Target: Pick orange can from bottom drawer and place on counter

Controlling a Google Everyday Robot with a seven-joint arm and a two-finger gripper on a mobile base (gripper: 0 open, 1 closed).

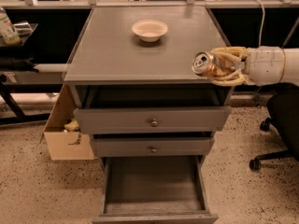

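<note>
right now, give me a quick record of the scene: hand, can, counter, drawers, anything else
hand: cream several-fingered hand, at the counter's front right corner, shut on the can
can: small shiny orange-brown can, held sideways, silver end showing
counter: flat grey cabinet top, holding a cream round bowl near the back
bottom drawer: deep grey bottom drawer, pulled open, nothing visible inside
floor: brown cardboard box left of the cabinet

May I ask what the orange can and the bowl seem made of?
The orange can, gripped sideways by the gripper near the counter's front right corner, looks like shiny metal: its silver end glints. The bowl looks matte cream, perhaps paper or plastic.
</note>
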